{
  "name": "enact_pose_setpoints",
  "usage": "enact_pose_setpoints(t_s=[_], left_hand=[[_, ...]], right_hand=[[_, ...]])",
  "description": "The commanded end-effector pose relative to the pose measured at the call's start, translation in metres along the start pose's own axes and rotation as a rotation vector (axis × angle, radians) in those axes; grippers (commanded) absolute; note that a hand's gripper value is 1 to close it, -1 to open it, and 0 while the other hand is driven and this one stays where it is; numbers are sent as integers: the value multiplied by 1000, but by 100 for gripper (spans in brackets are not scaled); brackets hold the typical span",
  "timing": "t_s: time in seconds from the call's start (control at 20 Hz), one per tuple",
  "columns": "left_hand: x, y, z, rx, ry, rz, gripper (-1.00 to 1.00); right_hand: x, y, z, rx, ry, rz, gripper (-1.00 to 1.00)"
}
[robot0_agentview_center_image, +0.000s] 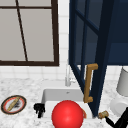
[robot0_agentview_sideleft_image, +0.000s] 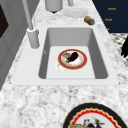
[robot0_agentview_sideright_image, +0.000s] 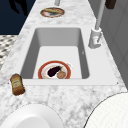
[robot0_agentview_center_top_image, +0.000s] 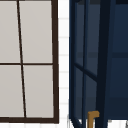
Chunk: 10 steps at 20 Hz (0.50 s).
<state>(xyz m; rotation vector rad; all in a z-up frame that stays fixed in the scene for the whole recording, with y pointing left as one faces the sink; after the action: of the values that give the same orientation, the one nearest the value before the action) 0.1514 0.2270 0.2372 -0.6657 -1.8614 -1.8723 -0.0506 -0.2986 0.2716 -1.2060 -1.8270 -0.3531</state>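
My left hand (robot0_agentview_center_image: 39, 108) hovers at the front left corner of the sink (robot0_agentview_center_image: 47, 96), its fingers hanging down relaxed and holding nothing. My right hand (robot0_agentview_center_image: 120, 121) is at the bottom right with straight spread fingers. One fingertip is close to a small brown bottle (robot0_agentview_center_image: 103, 114) lying on the counter. A large red ball (robot0_agentview_center_image: 67, 114) shows in front of the sink. In the basin lies a red-rimmed plate (robot0_agentview_sideleft_image: 72, 59) with an eggplant and other food. A black hand (robot0_agentview_sideright_image: 18, 6) hangs off the counter's front near the far plate, and a hand (robot0_agentview_sideleft_image: 125, 47) shows at the right edge.
A dark blue cabinet door (robot0_agentview_center_image: 82, 57) with a wooden handle (robot0_agentview_center_image: 89, 82) stands open over the sink's right side. A patterned plate (robot0_agentview_center_image: 13, 104) sits on the left counter. A white bowl (robot0_agentview_center_image: 118, 106) and grey canister (robot0_agentview_center_image: 123, 82) stand at right. The faucet (robot0_agentview_center_image: 68, 77) rises behind the basin.
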Motion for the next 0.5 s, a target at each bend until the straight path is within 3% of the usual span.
enact_pose_setpoints(t_s=[0.0,0.05,0.15,0.45], left_hand=[[0,0,0,0,0,0,0],[0,0,0,0,0,0,0],[0,0,0,0,0,0,0],[0,0,0,0,0,0,0]], right_hand=[[0,-10,8,0,0,0,-100],[6,6,4,-5,-9,33,-100],[7,4,5,-111,12,79,-100],[10,5,6,-201,10,102,-100]])
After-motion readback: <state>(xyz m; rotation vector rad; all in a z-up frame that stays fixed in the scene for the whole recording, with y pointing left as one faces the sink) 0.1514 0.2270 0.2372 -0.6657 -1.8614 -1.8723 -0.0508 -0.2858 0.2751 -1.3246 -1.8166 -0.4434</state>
